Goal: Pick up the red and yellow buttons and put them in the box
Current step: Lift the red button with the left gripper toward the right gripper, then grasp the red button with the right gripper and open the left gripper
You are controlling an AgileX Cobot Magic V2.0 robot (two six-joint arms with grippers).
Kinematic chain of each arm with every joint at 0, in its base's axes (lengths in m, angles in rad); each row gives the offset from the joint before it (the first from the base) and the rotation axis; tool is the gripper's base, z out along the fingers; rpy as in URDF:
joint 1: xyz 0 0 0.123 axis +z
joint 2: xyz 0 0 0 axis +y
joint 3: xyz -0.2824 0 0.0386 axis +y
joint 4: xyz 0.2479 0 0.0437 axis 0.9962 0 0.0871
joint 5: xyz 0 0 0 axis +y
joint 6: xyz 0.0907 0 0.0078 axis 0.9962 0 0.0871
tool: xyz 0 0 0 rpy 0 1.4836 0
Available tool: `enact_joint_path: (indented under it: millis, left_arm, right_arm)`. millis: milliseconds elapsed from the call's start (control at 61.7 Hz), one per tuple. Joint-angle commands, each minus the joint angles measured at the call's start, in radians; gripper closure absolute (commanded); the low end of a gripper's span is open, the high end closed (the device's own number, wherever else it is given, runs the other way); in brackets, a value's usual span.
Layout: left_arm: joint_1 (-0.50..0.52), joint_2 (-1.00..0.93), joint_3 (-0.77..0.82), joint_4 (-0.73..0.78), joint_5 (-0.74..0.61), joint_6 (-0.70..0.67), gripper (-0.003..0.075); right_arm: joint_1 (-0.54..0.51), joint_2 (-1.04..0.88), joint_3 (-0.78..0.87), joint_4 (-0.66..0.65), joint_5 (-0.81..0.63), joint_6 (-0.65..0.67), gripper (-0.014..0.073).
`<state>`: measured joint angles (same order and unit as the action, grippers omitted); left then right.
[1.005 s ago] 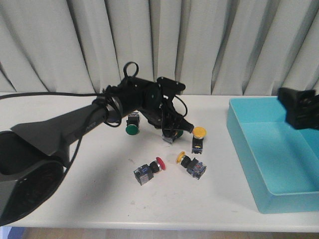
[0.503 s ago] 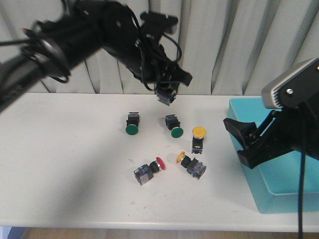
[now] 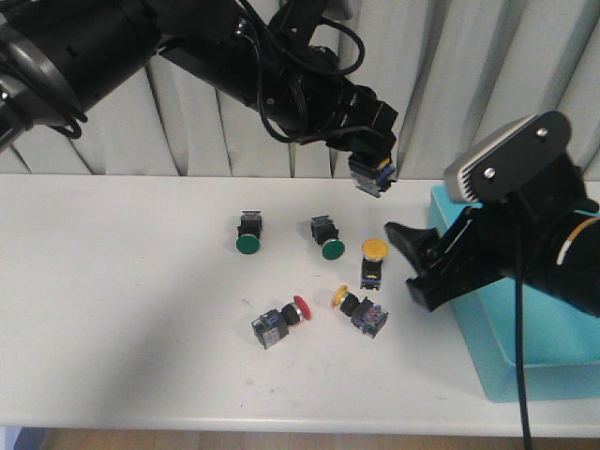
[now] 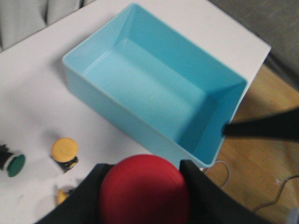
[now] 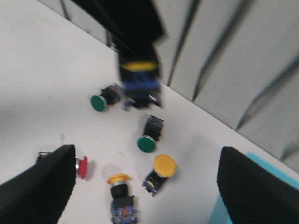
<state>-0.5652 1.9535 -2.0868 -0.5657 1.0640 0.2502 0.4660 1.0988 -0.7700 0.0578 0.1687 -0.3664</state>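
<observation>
Front view: left gripper (image 3: pixel 370 173) hangs high above the table (image 3: pixel 131 309), clamped on a button (image 3: pixel 372 178) whose cap cannot be seen from here. It sits between the loose buttons and the box (image 3: pixel 525 361), short of the near wall. On the table lie a red button (image 3: pixel 279 321), two yellow buttons (image 3: pixel 372 262) (image 3: pixel 358 309) and two green ones (image 3: pixel 248 234) (image 3: pixel 327 238). Right gripper (image 3: pixel 412 262) is high too, just beside the box's near wall, fingers spread and empty, pointing toward the yellow buttons. Left wrist view: a red cap (image 4: pixel 145 189) fills the space between the fingers (image 4: pixel 198 186), confirming a red button is held; the box (image 4: pixel 140 56) lies ahead, empty. Right wrist view: fingers (image 5: pixel 39 179) wide apart, yellow buttons (image 5: pixel 159 172) (image 5: pixel 120 193) between and below them; picture blurred. Judgement: carry step is in hand. Next move calls for bringing the left gripper to the open right gripper, which closes on the button before the left releases it.
</observation>
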Motion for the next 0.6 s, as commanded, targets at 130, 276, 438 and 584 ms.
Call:
enact_joint_path:
  millis: [130, 276, 438, 584]
  left_arm:
    - [-0.002, -0.056, -0.016, -0.164, -0.036, 0.027, 0.0727]
    - [-0.003, -0.056, -0.016, -0.230, 0.008, 0.050, 0.0727]
    - [-0.003, -0.057, -0.016, -0.281, 0.045, 0.049, 0.0727]
    - [-0.003, -0.057, -0.016, -0.327, 0.112, 0.076, 0.0727]
  right_arm:
    - [0.036, -0.004, -0.030, 0.003, -0.129, -0.048, 0.0004]
    - [0.036, -0.004, -0.030, 0.002, -0.161, -0.048, 0.0004]
    - [0.036, 0.000, -0.030, 0.000, -0.179, -0.053, 0.0006]
    - [0.036, 0.020, -0.030, 0.000, -0.181, -0.053, 0.0079]
